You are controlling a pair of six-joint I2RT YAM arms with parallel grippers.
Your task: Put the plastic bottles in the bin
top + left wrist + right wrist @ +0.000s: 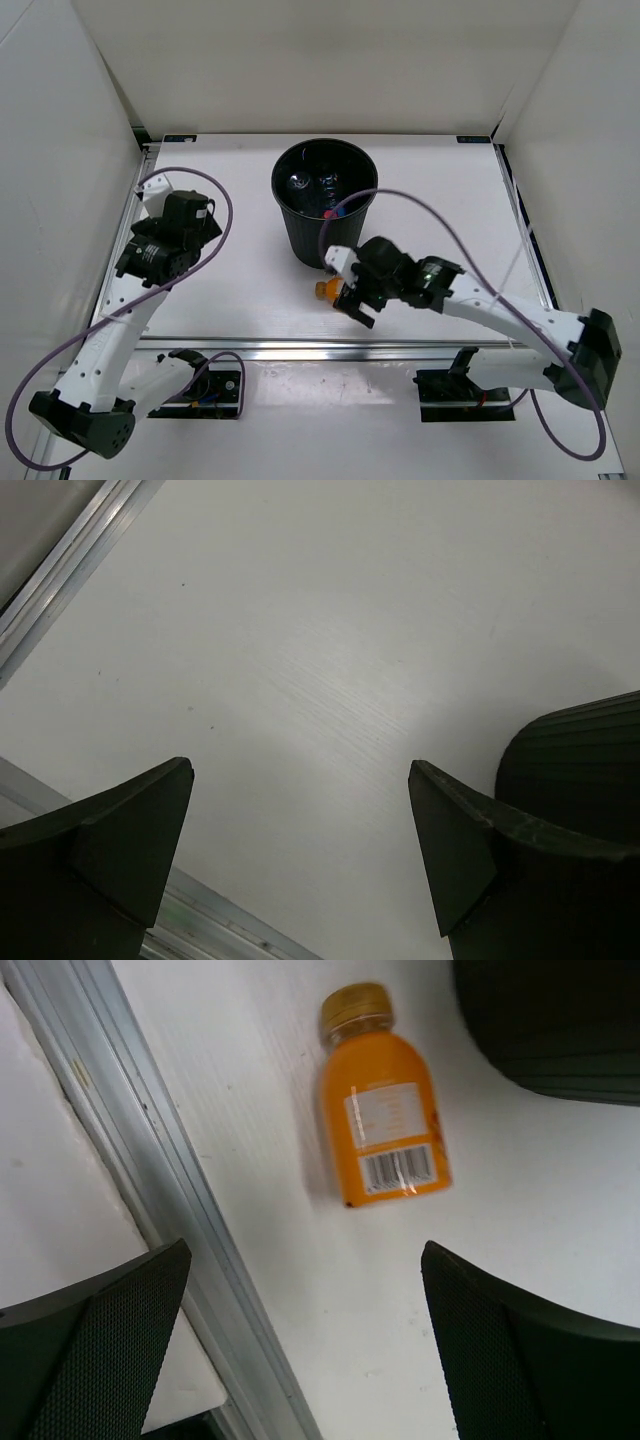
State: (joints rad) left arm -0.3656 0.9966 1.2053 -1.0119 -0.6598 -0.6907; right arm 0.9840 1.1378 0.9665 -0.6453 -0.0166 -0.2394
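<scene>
The black bin (323, 215) stands upright at the table's middle back. Several plastic bottles lie inside it: a clear one (299, 182) and one with red and blue on it (335, 212). A short orange bottle (325, 290) with a gold cap lies on its side just in front of the bin. The same orange bottle (385, 1110) lies a little ahead of my right gripper (305, 1248), which is open and empty above the table by the front rail. Left of the bin, my left gripper (300, 770) is open and empty over bare table, with the bin's wall (590, 750) at its right.
An aluminium rail (170, 1180) runs along the table's near edge, close to the orange bottle. Another rail (60, 570) borders the table's left side. White walls enclose the table. Purple cables (225, 215) loop over both arms.
</scene>
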